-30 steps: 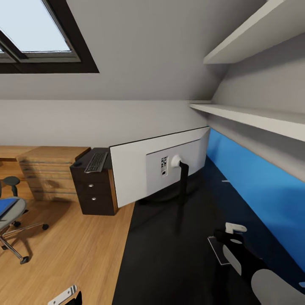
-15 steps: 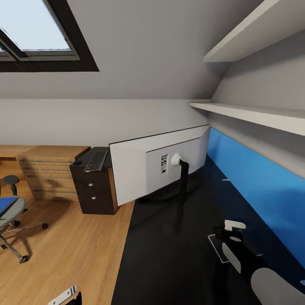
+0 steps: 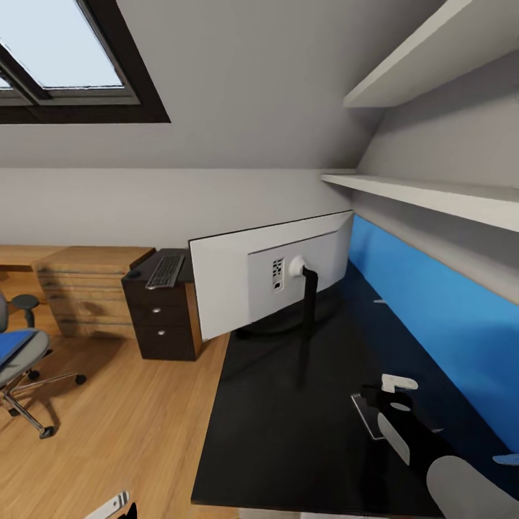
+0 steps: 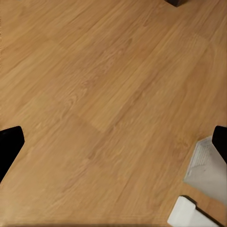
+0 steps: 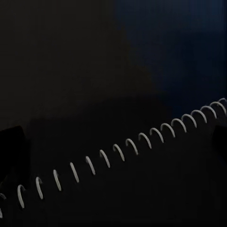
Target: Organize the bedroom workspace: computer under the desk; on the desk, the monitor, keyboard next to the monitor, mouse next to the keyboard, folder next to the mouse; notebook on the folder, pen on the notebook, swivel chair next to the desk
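The monitor [image 3: 270, 281] stands on the far part of the glossy black counter [image 3: 288, 432], its pale grey back and black stand turned toward the camera, just left of the blue back panel [image 3: 432, 317]. The keyboard [image 3: 166, 271] lies on top of a dark drawer cabinet [image 3: 162, 317] left of the counter, apart from the monitor. A light wooden drawer chest [image 3: 86, 288] stands left of that cabinet. The swivel chair [image 3: 21, 360] sits on the wooden floor [image 3: 122, 418] at the far left, well apart from the counter, with the blue folder [image 3: 11, 346] on its seat.

The right claw [image 3: 393, 396] hangs over the near right part of the counter, just above the notebook [image 3: 367, 414]. In the right wrist view the notebook's white spiral binding [image 5: 118, 156] runs across between the dark fingertips [image 5: 9, 146], which stand wide apart and grip nothing.

The left claw [image 4: 113, 142] is low at the near left, over the floor; in the left wrist view its fingertips sit apart with bare floor between them.
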Controlling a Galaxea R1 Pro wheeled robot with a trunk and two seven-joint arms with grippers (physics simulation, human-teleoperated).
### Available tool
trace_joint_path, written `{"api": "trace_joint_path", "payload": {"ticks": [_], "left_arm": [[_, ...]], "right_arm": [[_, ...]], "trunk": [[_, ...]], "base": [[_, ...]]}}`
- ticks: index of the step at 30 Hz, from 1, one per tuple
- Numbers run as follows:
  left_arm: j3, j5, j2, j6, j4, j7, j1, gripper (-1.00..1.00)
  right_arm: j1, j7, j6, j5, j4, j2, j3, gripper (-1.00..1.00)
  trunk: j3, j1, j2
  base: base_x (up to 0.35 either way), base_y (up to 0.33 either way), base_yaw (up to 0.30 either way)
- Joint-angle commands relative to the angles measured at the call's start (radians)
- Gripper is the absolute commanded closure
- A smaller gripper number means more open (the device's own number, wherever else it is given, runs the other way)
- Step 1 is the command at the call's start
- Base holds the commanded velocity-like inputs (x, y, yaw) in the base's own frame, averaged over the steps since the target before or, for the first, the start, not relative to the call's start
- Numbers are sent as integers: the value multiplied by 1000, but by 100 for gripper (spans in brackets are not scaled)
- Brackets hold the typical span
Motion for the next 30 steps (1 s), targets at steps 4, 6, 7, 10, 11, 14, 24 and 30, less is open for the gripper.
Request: {"api": "trace_joint_path", "payload": {"ticks": [4,6,7,10,11,14,24,30], "left_arm": [[-6,11,2,-7,-1,6,0,-100],[-6,11,2,-7,-1,6,0,-100],[-6,11,2,-7,-1,6,0,-100],[-5,11,2,-7,-1,6,0,-100],[-5,11,2,-7,-1,6,0,-100],[-6,11,2,-7,-1,6,0,-100],[-6,12,2,-7,-1,7,0,-100],[-6,12,2,-7,-1,7,0,-100]], "right_arm": [[0,-8,10,-12,56,-1,8,-100],[0,-8,10,-11,56,-1,8,-100],[1,-8,10,-11,56,-1,8,-100],[0,-8,10,-11,56,-1,8,-100],[0,-8,10,-11,56,-1,8,-100],[0,-8,10,-11,56,-1,8,-100],[0,-8,10,-11,56,0,8,-100],[1,-8,10,-11,56,0,8,-100]], "trunk": [[-1,0,0],[-1,0,0],[-1,0,0],[-1,0,0],[-1,0,0],[-1,0,0],[-1,0,0],[-1,0,0]], "base": [[-248,-2,0],[-312,0,0],[-322,0,0],[-329,0,0],[-334,0,0],[-335,0,0],[-247,0,0],[-38,0,0]]}}
